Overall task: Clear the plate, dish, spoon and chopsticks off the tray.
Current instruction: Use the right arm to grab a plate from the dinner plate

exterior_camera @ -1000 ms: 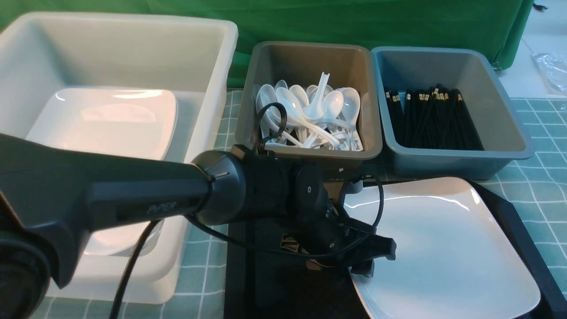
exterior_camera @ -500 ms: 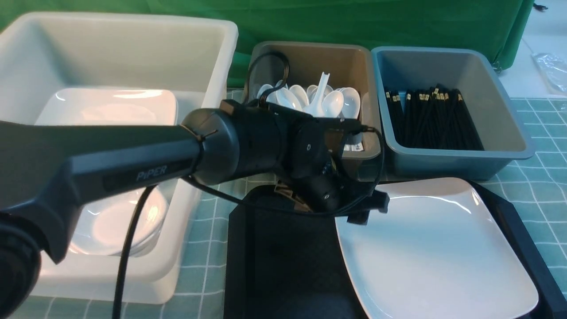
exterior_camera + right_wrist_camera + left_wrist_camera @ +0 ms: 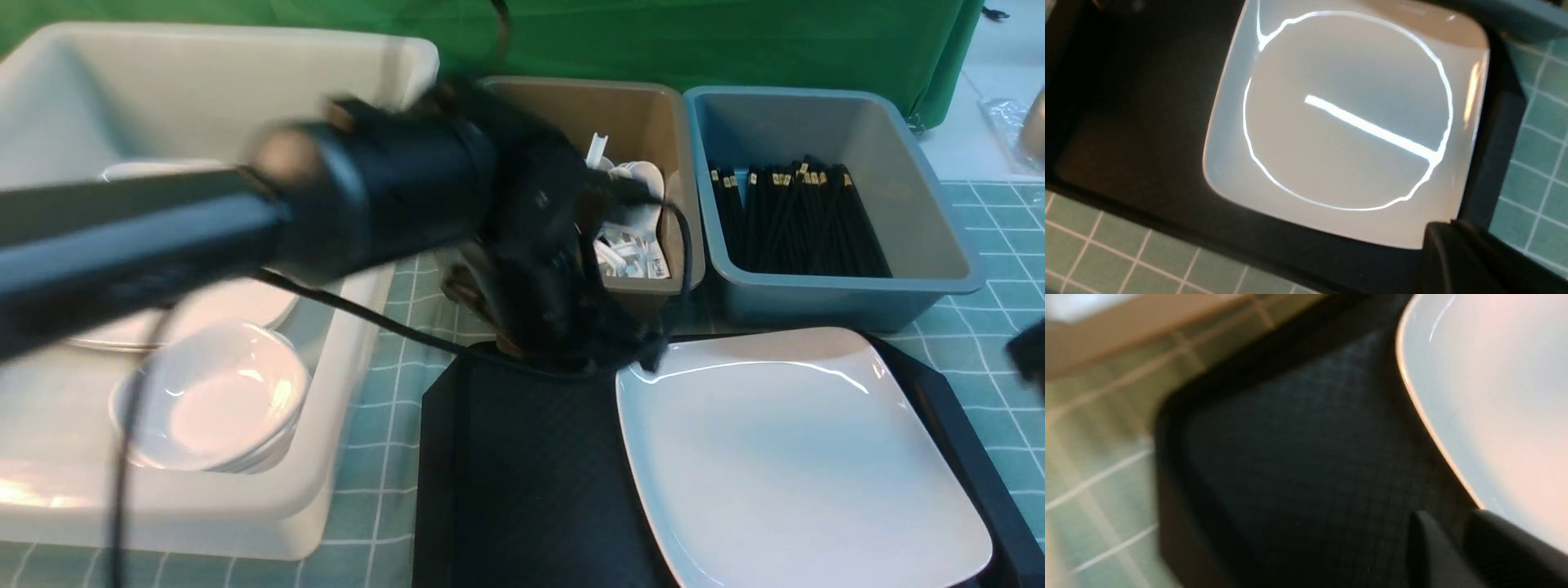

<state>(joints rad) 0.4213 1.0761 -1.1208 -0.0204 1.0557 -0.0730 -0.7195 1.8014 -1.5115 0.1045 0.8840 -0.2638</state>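
1. While my left arm point(image 3: 163, 237) stretched as a dark blur across the front view, my left fingers point(image 3: 1502, 547) hung over the tray point(image 3: 522, 490), close to its 12 o'clock rim.
2. Seen from my left wrist, those fingers stood narrow, side by side with only a thin slit between them, and they held nothing.
3. They hung just off the 10 o'clock corner of the plate point(image 3: 800, 457); whether they touched it I could not tell through the blur.
4. That plate lay flat on the 3 o'clock half of the tray, glossy and white, while the 9 o'clock half showed its textured black floor.
5. My right fingers point(image 3: 1461, 253) were pressed together and gripped nothing. They hung by one corner of the plate, over the tray's rim, outside the front view, where part of my right arm showed as a dark smear at 2 o'clock from the plate.
6. At 12 o'clock from the tray stood a grey-brown bin point(image 3: 645, 106) holding white spoons point(image 3: 629, 245).
7. At 1 o'clock a blue bin point(image 3: 931, 245) held black chopsticks point(image 3: 800, 220), laid side by side.
8. At 9 o'clock sat a large white tub point(image 3: 245, 506) with a stack of small dishes point(image 3: 212, 408) inside.
9. Everything rested on the bench point(image 3: 980, 327), which wore a green checked cloth.
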